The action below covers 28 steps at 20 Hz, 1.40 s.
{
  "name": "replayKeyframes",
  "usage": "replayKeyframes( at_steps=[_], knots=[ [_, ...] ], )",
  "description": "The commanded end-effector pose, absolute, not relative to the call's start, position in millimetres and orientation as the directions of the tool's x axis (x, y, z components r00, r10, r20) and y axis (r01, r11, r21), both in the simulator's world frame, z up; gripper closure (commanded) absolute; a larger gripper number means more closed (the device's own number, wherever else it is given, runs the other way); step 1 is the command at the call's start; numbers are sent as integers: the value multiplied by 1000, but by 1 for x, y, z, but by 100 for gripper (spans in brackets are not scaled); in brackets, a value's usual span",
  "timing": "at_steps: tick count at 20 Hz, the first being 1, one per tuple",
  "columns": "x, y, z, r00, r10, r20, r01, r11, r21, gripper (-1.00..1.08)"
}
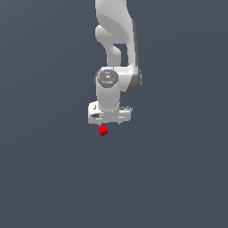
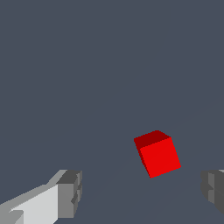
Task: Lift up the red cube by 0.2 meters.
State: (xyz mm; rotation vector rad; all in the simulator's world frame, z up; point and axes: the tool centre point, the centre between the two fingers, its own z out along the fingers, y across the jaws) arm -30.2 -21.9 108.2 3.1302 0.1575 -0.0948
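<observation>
The red cube [image 1: 103,130] is a tiny bright red block on the flat dark grey surface, just below the white gripper [image 1: 109,123] in the exterior view. In the wrist view the red cube [image 2: 157,153] lies between the two grey fingertips [image 2: 71,192], closer to the other fingertip [image 2: 213,190], and touches neither. The jaws stand wide apart, open and empty. The white arm [image 1: 116,53] comes down from the top of the exterior view, and the hand hides the fingers there.
The dark grey surface [image 1: 178,169] spreads around the cube in every direction. No other object shows in either view.
</observation>
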Motion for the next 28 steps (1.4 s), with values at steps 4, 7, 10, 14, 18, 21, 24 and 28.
replayKeyframes(
  at_steps=[4, 7, 10, 14, 18, 21, 24, 28],
  knots=[
    [-36, -34, 82, 978, 206, -43, 206, -979, 0, -92],
    [-39, -41, 66, 962, 272, -31, 272, -962, -1, -92],
    [-40, -48, 51, 944, 328, -21, 328, -945, -1, -92],
    [-41, -55, 36, 922, 386, -10, 386, -922, -1, -92],
    [-41, -60, 25, 905, 426, -3, 426, -905, -1, -92],
    [-41, -63, 20, 896, 444, 1, 444, -896, 0, -92],
    [-40, -64, 17, 892, 453, 2, 453, -892, 0, -92],
    [-40, -63, 19, 894, 448, 1, 448, -894, 0, -92]
  ],
)
